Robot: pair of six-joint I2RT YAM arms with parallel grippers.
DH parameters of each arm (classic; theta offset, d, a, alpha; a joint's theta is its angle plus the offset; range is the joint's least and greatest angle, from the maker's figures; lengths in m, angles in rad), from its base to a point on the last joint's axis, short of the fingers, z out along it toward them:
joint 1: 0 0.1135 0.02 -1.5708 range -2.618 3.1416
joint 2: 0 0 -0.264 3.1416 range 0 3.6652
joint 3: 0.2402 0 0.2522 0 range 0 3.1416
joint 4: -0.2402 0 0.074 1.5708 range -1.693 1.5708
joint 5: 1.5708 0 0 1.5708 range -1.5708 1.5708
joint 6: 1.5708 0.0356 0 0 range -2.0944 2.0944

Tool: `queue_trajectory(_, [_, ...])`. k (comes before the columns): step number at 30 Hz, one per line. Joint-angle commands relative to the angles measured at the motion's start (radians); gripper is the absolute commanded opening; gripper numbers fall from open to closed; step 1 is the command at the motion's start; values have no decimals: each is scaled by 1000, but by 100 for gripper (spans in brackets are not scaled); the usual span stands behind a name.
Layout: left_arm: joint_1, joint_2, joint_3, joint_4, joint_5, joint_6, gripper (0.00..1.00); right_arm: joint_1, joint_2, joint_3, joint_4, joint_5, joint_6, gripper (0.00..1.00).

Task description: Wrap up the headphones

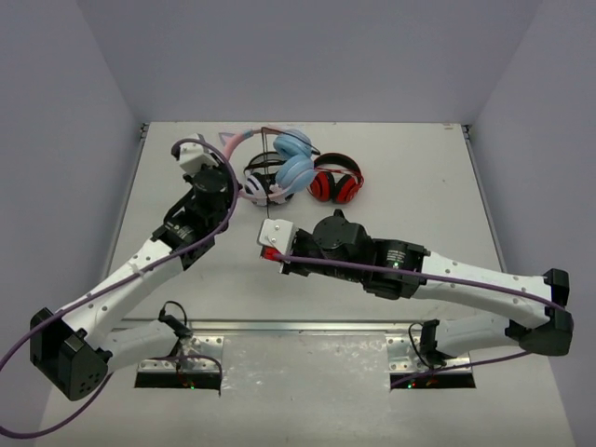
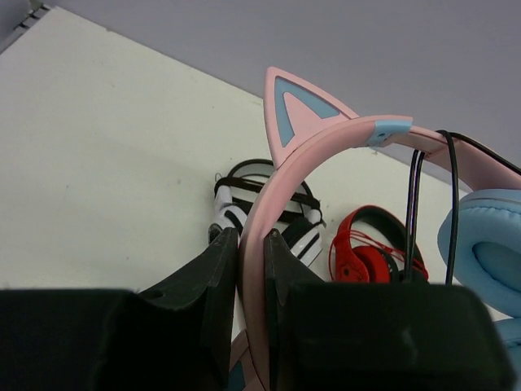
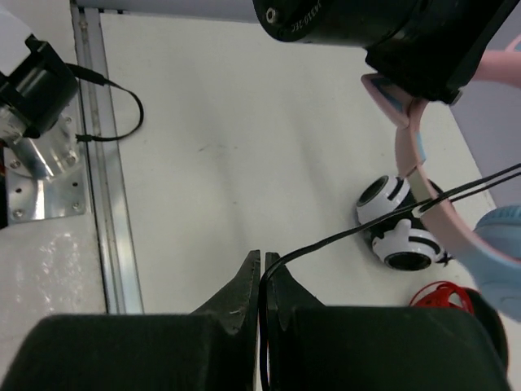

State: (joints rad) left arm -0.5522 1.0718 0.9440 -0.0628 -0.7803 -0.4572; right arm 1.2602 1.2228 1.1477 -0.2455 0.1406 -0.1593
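Gripped by the left gripper (image 2: 251, 244), closed tight on the pink headband (image 2: 326, 151) of the headphones (image 1: 293, 160), with one black finger (image 2: 213, 273) pressed against each face of the band. Held up over the white-and-black headphones (image 1: 259, 182), with the band arching away from the fingers. On top of the band, one pink cat ear (image 2: 295, 110) with a blue centre, standing upright. With the light blue earcups (image 1: 298, 169) one behind the other just right of the white-and-black headphones in the overhead view, between them and the red-and-black headphones (image 1: 337, 182). Lying on the table (image 1: 419, 186) close beside each other, as for those two other pairs.

Pinched shut on the thin black cable (image 3: 350, 235) by the right gripper (image 3: 262, 262), fingertips pressed together around it, in front of the white-and-black headphones on the side nearer the arm bases. Stretched from those fingertips up and away toward the headband, passing above the white-and-black headphones. Draped over the band as two black strands just beside a small blue patch (image 2: 391, 129), hanging down on the earcup side. Cannot tell how many turns lie around the band, nor where the cable's free end sits.
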Motion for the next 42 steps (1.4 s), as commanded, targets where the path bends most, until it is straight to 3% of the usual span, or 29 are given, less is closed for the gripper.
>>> queue_trajectory(1, [20, -24, -37, 152, 85, -18, 0, 24, 24, 83, -136, 13, -172, 1])
queue_trajectory(5, [6, -82, -172, 216, 246, 48, 0, 22, 36, 118, -190, -42, -354, 1])
queue_trajectory(9, [-34, -150, -276, 262, 321, 121, 0, 4, 102, 220, -354, -96, -437, 1])
queue_trajectory(14, [-202, -216, -376, 351, 335, 241, 0, -113, 213, 415, -595, -304, -441, 1])
queue_trajectory(20, [-236, -351, -528, 399, 458, 249, 1, -263, 207, 377, -586, -381, -433, 1])
queue_trajectory(24, [-258, -429, -585, 420, 620, 274, 0, -344, 202, 376, -612, -453, -427, 1])
queue_trajectory(30, [-336, -366, -554, 357, 665, 307, 0, -363, 201, 343, -637, -380, -445, 1])
queue_trajectory(37, [-423, -303, -444, 152, 382, 246, 0, -415, 116, 189, -514, -228, -471, 1])
queue_trajectory(42, [-462, -210, -295, -37, 411, 169, 0, -490, 73, 55, -381, -196, -491, 7])
